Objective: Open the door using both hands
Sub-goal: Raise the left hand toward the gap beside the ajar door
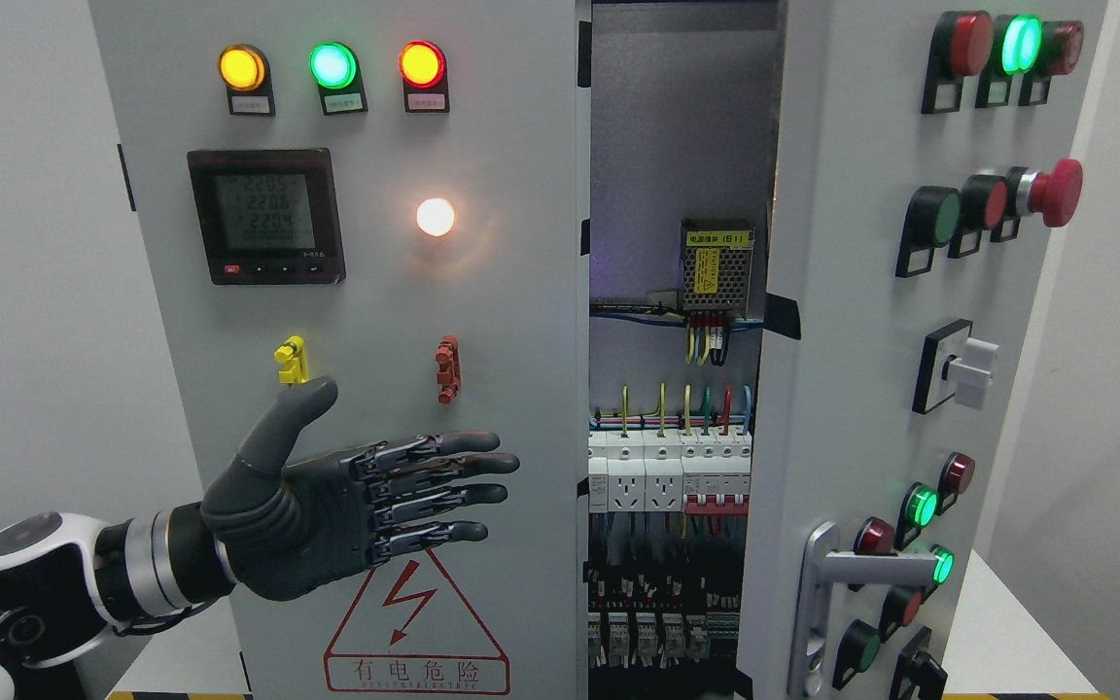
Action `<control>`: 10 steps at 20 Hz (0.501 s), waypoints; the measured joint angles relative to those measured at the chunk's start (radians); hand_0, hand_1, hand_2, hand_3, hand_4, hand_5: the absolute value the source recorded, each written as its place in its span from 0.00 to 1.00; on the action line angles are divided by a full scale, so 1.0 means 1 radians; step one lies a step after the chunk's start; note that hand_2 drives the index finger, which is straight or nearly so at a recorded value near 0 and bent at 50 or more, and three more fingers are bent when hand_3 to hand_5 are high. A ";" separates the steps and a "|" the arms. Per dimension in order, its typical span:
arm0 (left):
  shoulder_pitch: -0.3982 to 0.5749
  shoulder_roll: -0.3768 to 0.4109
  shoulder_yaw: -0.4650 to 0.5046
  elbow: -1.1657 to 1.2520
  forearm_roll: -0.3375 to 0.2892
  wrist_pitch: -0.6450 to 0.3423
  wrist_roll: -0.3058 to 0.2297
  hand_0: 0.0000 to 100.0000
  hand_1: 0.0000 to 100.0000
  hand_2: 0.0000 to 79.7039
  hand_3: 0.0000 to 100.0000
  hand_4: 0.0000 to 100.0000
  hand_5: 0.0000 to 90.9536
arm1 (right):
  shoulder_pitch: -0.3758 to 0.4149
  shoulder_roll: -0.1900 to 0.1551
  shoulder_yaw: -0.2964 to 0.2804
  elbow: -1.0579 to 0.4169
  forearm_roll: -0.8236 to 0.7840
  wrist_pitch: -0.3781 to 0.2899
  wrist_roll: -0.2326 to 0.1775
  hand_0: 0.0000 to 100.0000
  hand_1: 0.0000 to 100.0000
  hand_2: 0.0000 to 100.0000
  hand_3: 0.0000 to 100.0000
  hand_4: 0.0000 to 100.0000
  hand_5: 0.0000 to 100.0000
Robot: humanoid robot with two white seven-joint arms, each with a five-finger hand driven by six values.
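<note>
A grey electrical cabinet fills the head view. Its left door [521, 321] stands shut and carries four lamps, a meter and a warning triangle. The right door [861, 321] is swung partly outward, edge toward me, with buttons and a silver lever handle [827, 574] low on it. Between the doors the inside [672, 467] shows breakers and wiring. My left hand [375, 496] hovers in front of the lower left door, fingers stretched flat toward the right, thumb up, holding nothing. I cannot tell if it touches the door. The right arm is out of view.
A red mushroom stop button [1056, 192] and a white rotary switch [970, 371] stick out from the right door. Yellow [290, 360] and red [447, 367] latches sit on the left door above my hand. White walls flank the cabinet.
</note>
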 measured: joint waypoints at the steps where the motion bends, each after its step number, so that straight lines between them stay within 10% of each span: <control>1: -0.003 -0.015 -0.001 0.001 -0.001 0.000 0.013 0.00 0.00 0.00 0.00 0.04 0.00 | 0.000 0.000 0.000 0.000 0.000 0.000 0.000 0.00 0.00 0.00 0.00 0.00 0.00; 10: -0.047 -0.158 0.008 0.009 -0.003 0.007 0.111 0.00 0.00 0.00 0.00 0.04 0.00 | 0.000 0.000 0.000 0.000 0.000 0.000 0.000 0.00 0.00 0.00 0.00 0.00 0.00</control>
